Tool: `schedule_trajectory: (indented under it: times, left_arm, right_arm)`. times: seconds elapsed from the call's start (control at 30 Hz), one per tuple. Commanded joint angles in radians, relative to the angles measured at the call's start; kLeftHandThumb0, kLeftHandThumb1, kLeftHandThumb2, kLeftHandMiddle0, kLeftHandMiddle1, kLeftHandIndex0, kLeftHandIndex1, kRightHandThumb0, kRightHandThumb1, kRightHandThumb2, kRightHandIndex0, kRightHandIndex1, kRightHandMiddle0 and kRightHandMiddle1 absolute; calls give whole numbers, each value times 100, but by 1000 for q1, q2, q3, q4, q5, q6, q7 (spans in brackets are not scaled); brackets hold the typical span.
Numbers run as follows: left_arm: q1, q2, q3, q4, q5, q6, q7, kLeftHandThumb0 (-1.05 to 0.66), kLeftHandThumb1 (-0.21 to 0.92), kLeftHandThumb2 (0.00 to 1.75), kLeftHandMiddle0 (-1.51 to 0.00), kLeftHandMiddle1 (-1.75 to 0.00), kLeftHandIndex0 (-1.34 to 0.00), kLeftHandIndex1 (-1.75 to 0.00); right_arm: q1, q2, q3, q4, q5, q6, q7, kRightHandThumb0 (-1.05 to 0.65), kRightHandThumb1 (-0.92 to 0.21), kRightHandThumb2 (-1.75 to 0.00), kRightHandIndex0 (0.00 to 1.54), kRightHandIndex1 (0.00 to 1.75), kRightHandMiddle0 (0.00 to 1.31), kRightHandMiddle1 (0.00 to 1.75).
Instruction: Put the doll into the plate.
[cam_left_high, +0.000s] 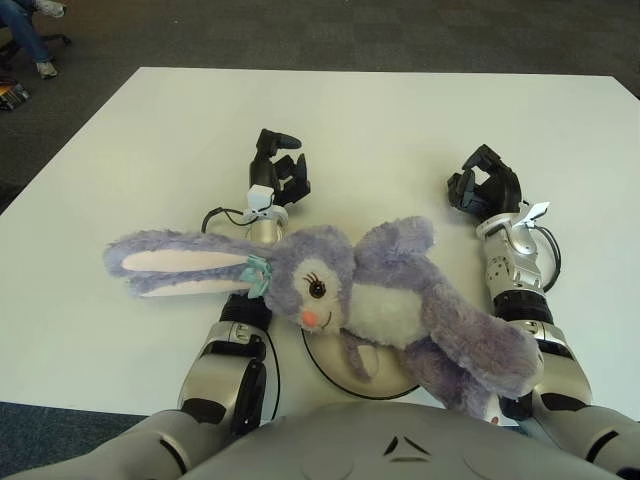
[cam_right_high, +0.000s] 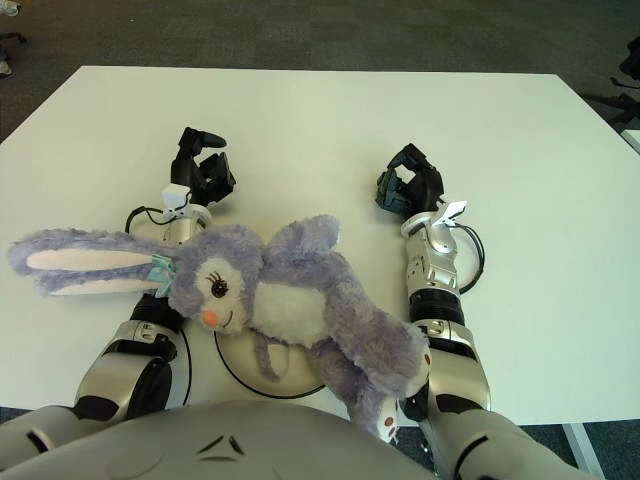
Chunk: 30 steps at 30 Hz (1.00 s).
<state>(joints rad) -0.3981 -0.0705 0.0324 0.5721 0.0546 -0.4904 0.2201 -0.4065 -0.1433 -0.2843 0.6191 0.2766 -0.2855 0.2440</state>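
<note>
From my eye cameras: the white table fills the view, and across its near edge sprawls the purple doll, a long-eared plush rabbit lying behind both of my hands, close to the robot's body. Its white belly and one arm cover much of the plate, which sits just beside my left hand's forearm; the ears drape over that forearm and the legs over the right one. I judge the placing nearly or wholly done, only the overhang left to tidy. My left hand is ahead of the doll's head, fingers loosely curled, holding nothing. My right hand likewise curls empty. I can read no brand, label or writing.
</note>
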Motion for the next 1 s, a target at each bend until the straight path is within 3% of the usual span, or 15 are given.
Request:
schedule_trajectory:
  times: [0.0, 0.97]
  left_arm:
    - [49, 9, 6, 58, 0, -22, -13, -38, 67, 87, -98, -175, -35, -175]
    - [46, 2, 17, 61, 4, -26, 7, -39, 63, 92, -101, -175, -37, -175]
  right_arm:
    - [55, 10, 19, -12, -25, 0, -7, -51, -25, -141, 125, 175, 67, 175]
    - [93, 20, 44, -99, -20, 62, -40, -49, -29, -135, 126, 175, 63, 175]
